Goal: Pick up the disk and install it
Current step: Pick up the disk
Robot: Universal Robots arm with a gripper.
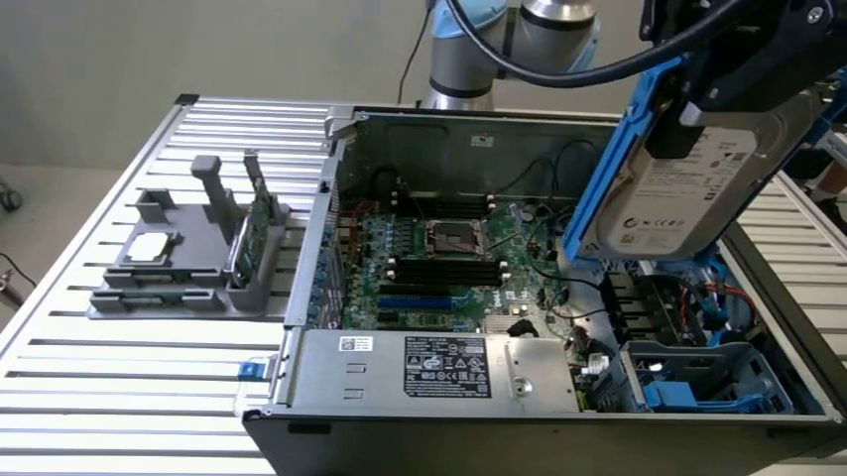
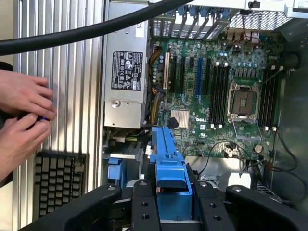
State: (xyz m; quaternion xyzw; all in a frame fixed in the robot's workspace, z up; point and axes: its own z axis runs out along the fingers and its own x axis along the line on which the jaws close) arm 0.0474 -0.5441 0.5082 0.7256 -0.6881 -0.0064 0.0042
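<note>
While hanging at the upper right of the exterior view, the gripper (image 1: 695, 109) is clamping the disk (image 1: 681, 198) by its blue frame, tilted above the open computer case (image 1: 463, 134). A person's hands (image 2: 21, 120) are fiddling over the table (image 1: 133, 347).

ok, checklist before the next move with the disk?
1. Grip: silver-grey rectangular metal disk with white label and blue plastic carrier frame, clamped in the end effector: ok.
2. Clearance: disk hangs tilted above the open grey metal computer case, apparently touching nothing: ok.
3. Bay: grey drive cage with blue plastic insert, free slot: cannot tell.
4. Cables: coloured wires beside the cage, path clear: cannot tell.
5. Person's hands outside the case, by the black keyboard: ok.
</note>
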